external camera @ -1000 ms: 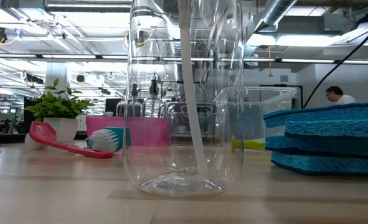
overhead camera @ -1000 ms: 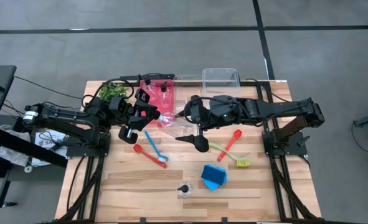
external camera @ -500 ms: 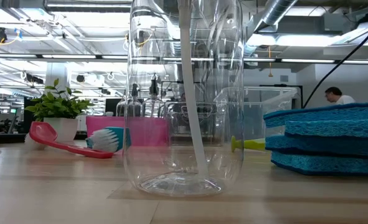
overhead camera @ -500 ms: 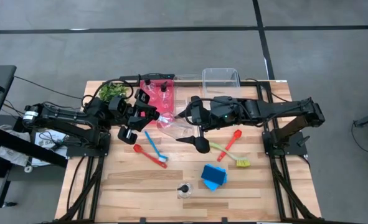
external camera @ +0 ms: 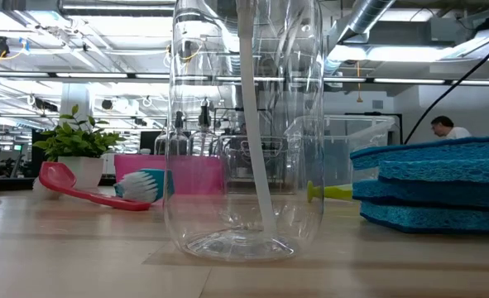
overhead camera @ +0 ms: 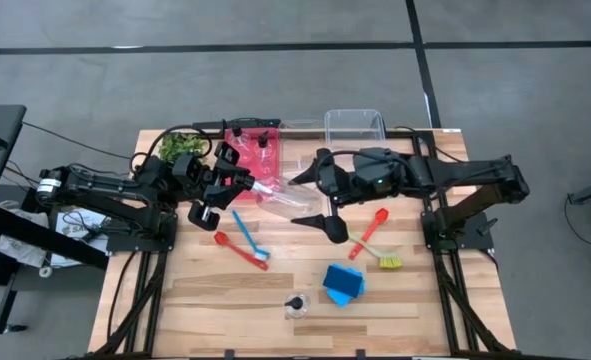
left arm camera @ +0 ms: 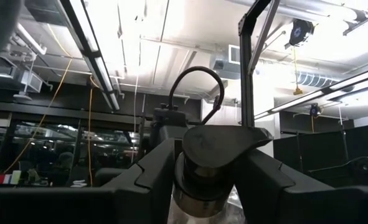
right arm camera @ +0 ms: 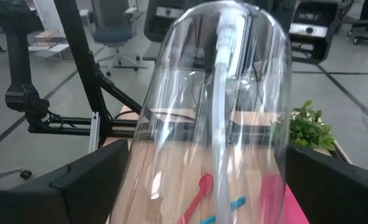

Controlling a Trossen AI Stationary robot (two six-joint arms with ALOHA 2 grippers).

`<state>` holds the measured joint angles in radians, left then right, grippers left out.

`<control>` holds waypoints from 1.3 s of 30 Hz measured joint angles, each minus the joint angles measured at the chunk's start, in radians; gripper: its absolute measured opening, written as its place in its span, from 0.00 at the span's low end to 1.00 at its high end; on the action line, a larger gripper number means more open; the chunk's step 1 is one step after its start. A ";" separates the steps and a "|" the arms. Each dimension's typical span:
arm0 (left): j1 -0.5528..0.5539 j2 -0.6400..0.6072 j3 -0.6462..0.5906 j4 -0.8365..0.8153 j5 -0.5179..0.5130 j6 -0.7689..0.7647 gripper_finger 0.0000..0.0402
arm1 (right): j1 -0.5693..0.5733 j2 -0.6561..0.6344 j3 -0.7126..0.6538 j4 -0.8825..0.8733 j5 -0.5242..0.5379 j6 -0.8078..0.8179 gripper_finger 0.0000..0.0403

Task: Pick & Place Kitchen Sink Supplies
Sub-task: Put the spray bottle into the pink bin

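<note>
Room was pretty much a big open workshop. Grey concrete floor point(overhead camera: 275, 90) with dark seam lines running across it, and a light wood plank bench point(overhead camera: 225, 300) on a black frame. Up top there were exposed ducts point(external camera: 376, 25) and long strip lights point(external camera: 87, 10). An office chair point(right arm camera: 112, 28) sat further back, and a person point(external camera: 447, 127) off at the far side.

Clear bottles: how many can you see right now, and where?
4. Two bottles stand in the red bin. A third bottle lies between the arms, its cap in the left gripper. The fourth bottle stands near the front edge, beside the blue sponges.
</note>
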<state>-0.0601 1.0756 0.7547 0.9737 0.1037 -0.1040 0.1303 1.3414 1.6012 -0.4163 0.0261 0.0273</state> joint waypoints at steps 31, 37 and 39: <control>0.000 0.000 0.000 0.011 0.001 -0.006 0.36 | 0.028 -0.006 0.000 -0.006 0.131 0.019 0.99; 0.000 0.000 0.000 0.010 0.001 -0.004 0.36 | 0.026 -0.003 0.000 -0.019 0.133 0.023 0.99; 0.000 0.000 0.000 0.010 0.001 -0.004 0.36 | 0.026 -0.003 0.000 -0.021 0.133 0.022 0.99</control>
<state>-0.0597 1.0760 0.7547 0.9833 0.1047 -0.1085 0.1558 1.3384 1.6013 -0.4374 0.1589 0.0497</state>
